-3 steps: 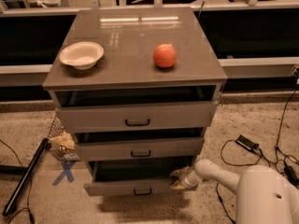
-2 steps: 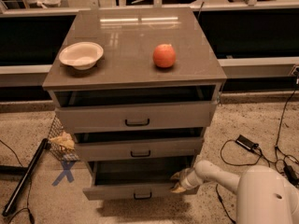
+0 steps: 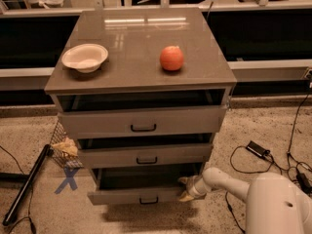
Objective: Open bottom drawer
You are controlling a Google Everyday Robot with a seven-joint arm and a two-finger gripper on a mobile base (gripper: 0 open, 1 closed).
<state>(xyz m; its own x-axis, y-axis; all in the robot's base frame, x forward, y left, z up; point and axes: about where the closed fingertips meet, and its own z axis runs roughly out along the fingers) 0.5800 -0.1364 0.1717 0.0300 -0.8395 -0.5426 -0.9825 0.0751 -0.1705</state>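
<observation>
The bottom drawer (image 3: 122, 196) is the lowest of three grey-taupe drawers in the cabinet. It stands pulled out, with its dark inside showing above the flat front and a small black bar handle (image 3: 148, 200) at centre. My gripper (image 3: 185, 189) is at the drawer's right end, with its pale fingers against the top right corner of the front. The white arm (image 3: 253, 194) reaches in from the lower right.
The middle drawer (image 3: 146, 156) and top drawer (image 3: 141, 122) are also partly out. A white bowl (image 3: 85, 57) and an orange fruit (image 3: 171, 58) sit on the cabinet top. A black pole (image 3: 25, 185), a blue floor mark (image 3: 67, 179) and cables (image 3: 263, 155) lie on the floor.
The bottom drawer is about where it was in the earliest picture, and my gripper has opened wider at its right end.
</observation>
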